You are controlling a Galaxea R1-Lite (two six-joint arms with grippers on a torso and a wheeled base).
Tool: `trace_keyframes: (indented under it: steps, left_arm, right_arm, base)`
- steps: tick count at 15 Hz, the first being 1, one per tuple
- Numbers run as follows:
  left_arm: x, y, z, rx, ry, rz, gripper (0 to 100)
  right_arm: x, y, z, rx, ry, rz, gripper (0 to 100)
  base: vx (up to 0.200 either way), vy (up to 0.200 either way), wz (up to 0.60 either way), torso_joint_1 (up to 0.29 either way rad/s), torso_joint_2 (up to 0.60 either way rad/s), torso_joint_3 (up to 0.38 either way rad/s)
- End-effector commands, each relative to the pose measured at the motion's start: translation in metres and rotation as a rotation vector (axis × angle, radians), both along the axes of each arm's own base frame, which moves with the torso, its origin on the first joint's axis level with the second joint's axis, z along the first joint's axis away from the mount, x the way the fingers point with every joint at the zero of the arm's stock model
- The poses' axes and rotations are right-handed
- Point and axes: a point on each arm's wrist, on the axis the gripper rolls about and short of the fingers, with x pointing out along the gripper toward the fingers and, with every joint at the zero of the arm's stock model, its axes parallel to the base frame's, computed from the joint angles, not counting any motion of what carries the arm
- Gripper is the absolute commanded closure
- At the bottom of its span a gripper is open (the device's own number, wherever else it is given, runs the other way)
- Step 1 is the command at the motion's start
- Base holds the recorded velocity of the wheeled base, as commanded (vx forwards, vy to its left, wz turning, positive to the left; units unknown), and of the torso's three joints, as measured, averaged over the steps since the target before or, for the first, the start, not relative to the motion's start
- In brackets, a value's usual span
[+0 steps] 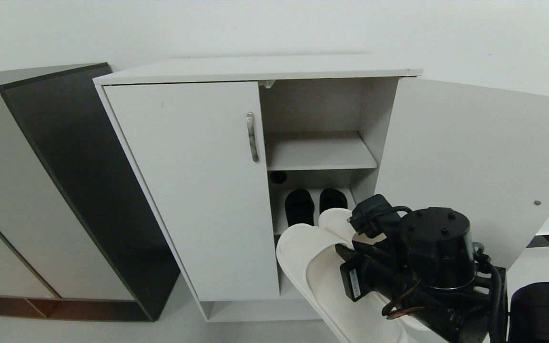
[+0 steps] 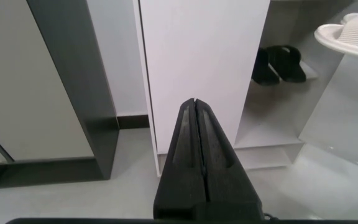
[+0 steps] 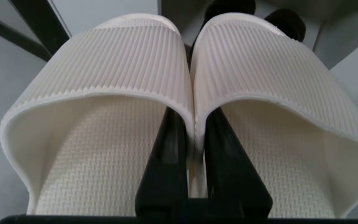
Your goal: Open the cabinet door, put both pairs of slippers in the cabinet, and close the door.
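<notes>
The white cabinet [image 1: 255, 69] has its left door [image 1: 193, 190] closed and its right door [image 1: 470, 166] swung wide open. A pair of black slippers [image 1: 309, 206] lies on the lower shelf inside, toes pointing inward; it also appears in the left wrist view [image 2: 278, 64]. A pair of white slippers [image 1: 303, 252] hangs in the air just in front of the open compartment. My right gripper [image 3: 194, 162] is shut on the two slippers' touching inner edges [image 3: 123, 68]. My left gripper [image 2: 194, 106] is shut and empty, low before the closed door.
A dark-sided grey cabinet [image 1: 65, 166] stands close to the left of the white one. The upper shelf [image 1: 320, 152] inside holds nothing. A metal handle [image 1: 252, 137] sits on the closed door's inner edge. Grey floor [image 2: 117, 180] spreads in front.
</notes>
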Motion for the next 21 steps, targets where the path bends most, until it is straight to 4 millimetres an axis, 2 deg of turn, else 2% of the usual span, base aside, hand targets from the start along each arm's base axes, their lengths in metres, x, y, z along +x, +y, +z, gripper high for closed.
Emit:
trace_keyframes:
  steps: [1,4,7,9,11,13,14,15,16,17,19,21]
  left_arm:
    - [0.0,0.0,0.0,0.0,-0.001,0.001,100]
    - [0.0,0.0,0.0,0.0,0.002,0.001,100]
    - [0.0,0.0,0.0,0.0,-0.001,0.001,100]
    - [0.0,0.0,0.0,-0.008,-0.003,0.004,100]
    - [0.0,0.0,0.0,-0.011,-0.003,0.012,100]
    - [0.0,0.0,0.001,-0.009,-0.001,0.012,100]
    - [0.0,0.0,0.0,-0.009,-0.001,0.012,100]
    - [0.0,0.0,0.001,-0.009,-0.001,0.012,100]
    - [0.0,0.0,0.0,-0.009,-0.003,0.012,100]
    - [0.0,0.0,0.001,-0.009,-0.001,0.012,100]
    - [0.0,0.0,0.0,-0.009,-0.003,0.013,100]
    - [0.0,0.0,0.001,-0.009,-0.001,0.013,100]
  right_arm:
    - [-0.001,0.001,-0.001,-0.002,-0.002,0.005,100]
    - [0.0,0.002,-0.006,0.002,-0.014,0.012,100]
    - [0.01,0.015,-0.016,0.034,-0.066,0.01,100]
    - [0.024,0.028,-0.011,0.013,-0.118,-0.136,100]
    - [0.025,0.037,-0.003,0.004,-0.075,-0.194,100]
    - [0.029,0.043,0.029,0.055,0.007,-0.328,100]
    - [0.032,0.046,0.046,0.07,0.007,-0.389,100]
    - [0.034,0.047,0.054,0.077,-0.001,-0.412,100]
    - [0.037,0.051,0.077,0.118,-0.049,-0.467,100]
    - [0.038,0.053,0.09,0.141,-0.066,-0.474,100]
    - [0.039,0.053,0.104,0.153,-0.073,-0.475,100]
    - [0.039,0.054,0.107,0.143,-0.069,-0.473,100]
  base:
    - [0.0,0.0,0.0,-0.012,0.24,0.242]
    - [0.0,0.0,0.0,0.001,0.1,0.084]
    - [0.0,0.0,0.0,0.0,0.0,0.0]
    - [0.0,0.0,0.0,0.0,0.0,0.0]
    - [0.0,0.0,0.0,0.0,0.0,0.0]
    - [0.0,0.0,0.0,0.0,0.0,0.0]
    - [0.0,0.0,0.0,0.0,0.0,0.0]
    - [0.0,0.0,0.0,0.0,0.0,0.0]
    - [0.0,0.0,0.0,0.0,0.0,0.0]
    - [0.0,0.0,0.0,0.0,0.0,0.0]
    - [0.0,0.0,0.0,0.0,0.0,0.0]
    - [0.0,0.0,0.0,0.0,0.0,0.0]
